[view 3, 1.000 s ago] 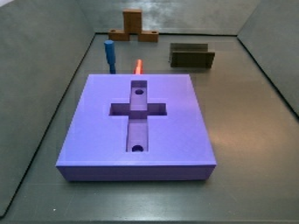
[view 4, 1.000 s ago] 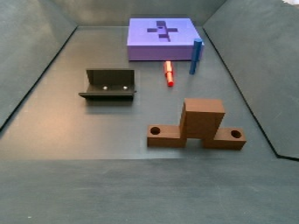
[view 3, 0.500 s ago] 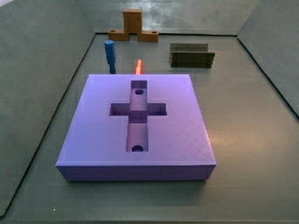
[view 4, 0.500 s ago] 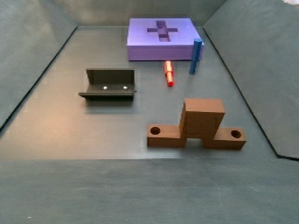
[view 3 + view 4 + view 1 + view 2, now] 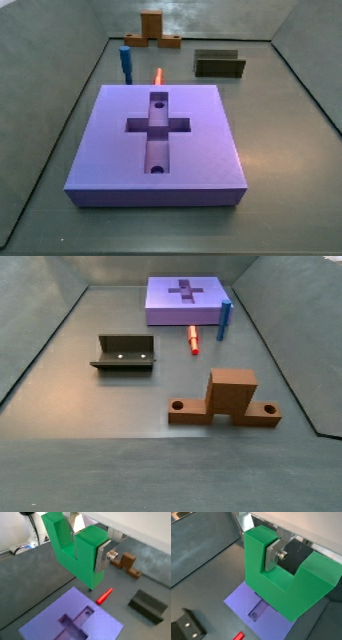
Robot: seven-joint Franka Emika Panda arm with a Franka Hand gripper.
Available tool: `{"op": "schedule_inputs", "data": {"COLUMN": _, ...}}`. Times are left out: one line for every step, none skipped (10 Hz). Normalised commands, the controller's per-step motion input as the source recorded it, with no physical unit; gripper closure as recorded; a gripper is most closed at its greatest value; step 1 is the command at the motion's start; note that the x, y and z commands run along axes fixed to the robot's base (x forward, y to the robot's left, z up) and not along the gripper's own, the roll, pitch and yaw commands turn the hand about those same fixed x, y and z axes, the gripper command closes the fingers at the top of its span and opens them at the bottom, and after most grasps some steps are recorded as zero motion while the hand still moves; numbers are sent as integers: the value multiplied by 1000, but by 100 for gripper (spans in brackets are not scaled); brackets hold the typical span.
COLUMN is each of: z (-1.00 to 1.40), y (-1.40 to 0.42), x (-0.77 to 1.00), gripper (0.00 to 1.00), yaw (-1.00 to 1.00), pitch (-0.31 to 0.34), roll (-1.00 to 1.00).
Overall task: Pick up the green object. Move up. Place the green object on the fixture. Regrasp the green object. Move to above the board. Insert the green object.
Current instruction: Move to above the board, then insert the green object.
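In both wrist views the gripper point(image 5: 89, 544) point(image 5: 258, 547) is shut on one prong of the green object point(image 5: 83, 562) point(image 5: 301, 587), a bright green U-shaped piece that hangs with its prongs pointing up. One silver finger point(image 5: 103, 554) point(image 5: 271, 554) presses flat against the prong's side. Far below it lies the purple board point(image 5: 73, 619) point(image 5: 244, 597) with its cross-shaped recess. The dark fixture point(image 5: 148, 604) point(image 5: 188, 626) stands on the floor off to the side. Both side views show the board point(image 5: 201, 130) point(image 5: 167, 306) and the fixture point(image 5: 219, 64) point(image 5: 124, 353), but neither the gripper nor the green object.
A short red piece point(image 5: 158, 75) point(image 5: 193, 338) lies on the floor just off the board's edge, beside an upright blue peg point(image 5: 127, 63) point(image 5: 225, 318). A brown T-shaped piece point(image 5: 152, 32) point(image 5: 230, 398) stands further off. Grey walls close in the floor.
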Motion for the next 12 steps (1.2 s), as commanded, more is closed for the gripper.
{"op": "schedule_inputs", "data": {"z": 0, "y": 21, "x": -67, "gripper": 100, "yaw": -6, "pitch": -67, "roll": -299}}
{"op": "schedule_inputs", "data": {"z": -69, "y": 0, "x": 11, "gripper": 100, "yaw": 0, "pitch": -13, "roll": -50}}
{"op": "schedule_inputs", "data": {"z": -226, "y": -14, "x": 111, "gripper": 100, "yaw": 0, "pitch": -20, "roll": -107}}
{"op": "schedule_inputs", "data": {"z": -417, "y": -40, "x": 329, "gripper": 100, "yaw": 0, "pitch": -7, "roll": -161}}
{"op": "schedule_inputs", "data": {"z": -626, "y": -83, "x": 443, "gripper": 100, "yaw": 0, "pitch": -44, "roll": -230}}
{"op": "schedule_inputs", "data": {"z": -569, "y": -143, "x": 554, "gripper": 100, "yaw": 0, "pitch": -91, "roll": -257}}
{"op": "schedule_inputs", "data": {"z": -531, "y": -180, "x": 483, "gripper": 100, "yaw": 0, "pitch": -107, "roll": -274}}
{"op": "schedule_inputs", "data": {"z": -563, "y": -146, "x": 446, "gripper": 100, "yaw": 0, "pitch": -91, "roll": -259}}
{"op": "schedule_inputs", "data": {"z": -806, "y": -97, "x": 129, "gripper": 100, "yaw": 0, "pitch": -107, "roll": -137}}
{"op": "schedule_inputs", "data": {"z": -814, "y": -131, "x": 0, "gripper": 100, "yaw": 0, "pitch": -124, "roll": 0}}
{"op": "schedule_inputs", "data": {"z": -849, "y": -86, "x": -74, "gripper": 100, "yaw": 0, "pitch": -187, "roll": 0}}
{"op": "schedule_inputs", "data": {"z": -751, "y": -100, "x": -134, "gripper": 100, "yaw": 83, "pitch": -227, "roll": -34}}
